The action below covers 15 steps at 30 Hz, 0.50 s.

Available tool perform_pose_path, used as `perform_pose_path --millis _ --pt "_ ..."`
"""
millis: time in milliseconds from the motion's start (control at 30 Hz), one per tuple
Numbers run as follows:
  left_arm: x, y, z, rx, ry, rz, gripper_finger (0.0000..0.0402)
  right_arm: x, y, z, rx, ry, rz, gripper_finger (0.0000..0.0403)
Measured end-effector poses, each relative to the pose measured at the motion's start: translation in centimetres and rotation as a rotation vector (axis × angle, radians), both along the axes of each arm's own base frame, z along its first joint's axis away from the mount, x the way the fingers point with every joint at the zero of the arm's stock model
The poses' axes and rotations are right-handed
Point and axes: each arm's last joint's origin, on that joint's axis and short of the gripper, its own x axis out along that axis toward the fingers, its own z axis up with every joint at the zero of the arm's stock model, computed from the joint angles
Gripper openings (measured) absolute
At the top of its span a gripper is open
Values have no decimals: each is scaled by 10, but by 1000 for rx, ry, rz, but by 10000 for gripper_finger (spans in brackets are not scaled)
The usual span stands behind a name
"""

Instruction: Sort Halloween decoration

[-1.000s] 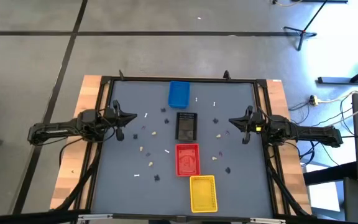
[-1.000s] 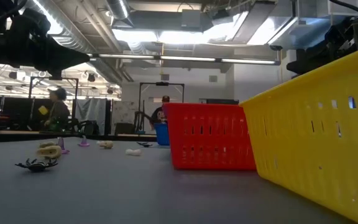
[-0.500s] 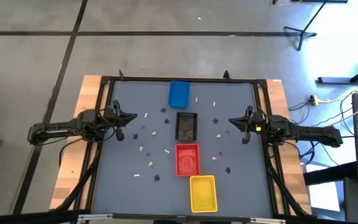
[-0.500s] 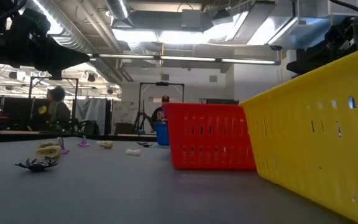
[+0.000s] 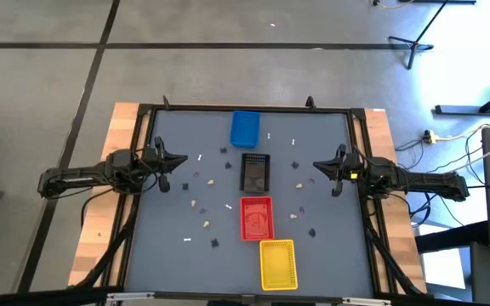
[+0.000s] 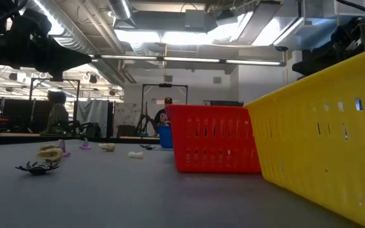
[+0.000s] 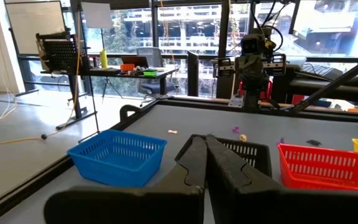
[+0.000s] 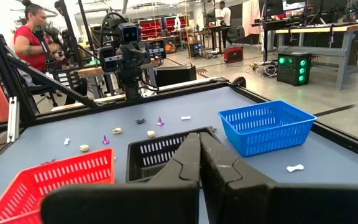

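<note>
Tiny Halloween pieces lie scattered on the grey table on both sides of the tray row: white bones (image 5: 201, 157) (image 5: 229, 206), cream bits (image 5: 192, 205), dark ones (image 5: 214, 242) (image 5: 311, 231). The low view shows a black spider (image 6: 38, 167), a cream piece (image 6: 49, 153) and a white bone (image 6: 135, 154) resting flat. My left gripper (image 5: 181, 161) (image 7: 205, 138) hovers shut at the table's left side, pointing toward the trays. My right gripper (image 5: 316, 166) (image 8: 199, 134) hovers shut at the right side, facing it. Neither holds anything.
Four trays form a line down the table's middle: blue (image 5: 245, 128) at the far end, then black (image 5: 254, 172), red (image 5: 257, 218) and yellow (image 5: 278, 263) near the front edge. A raised black frame (image 5: 245, 108) borders the table. People stand in the room beyond.
</note>
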Motion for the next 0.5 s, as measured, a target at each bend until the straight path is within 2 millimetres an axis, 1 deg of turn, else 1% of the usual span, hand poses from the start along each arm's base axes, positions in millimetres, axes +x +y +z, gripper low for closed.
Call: perform_pose_path --millis 167,233,333,500 --pt "0 0 0 -3 -1 4 0 0 0 1 61 -19 -14 1" --pt "0 0 0 -4 -1 4 0 0 -1 1 77 -26 -27 8" --pt "0 0 0 -4 -2 4 0 0 -2 2 107 -51 -59 35" --pt "0 0 0 -4 -2 4 0 -1 -3 9 158 -138 -115 101"
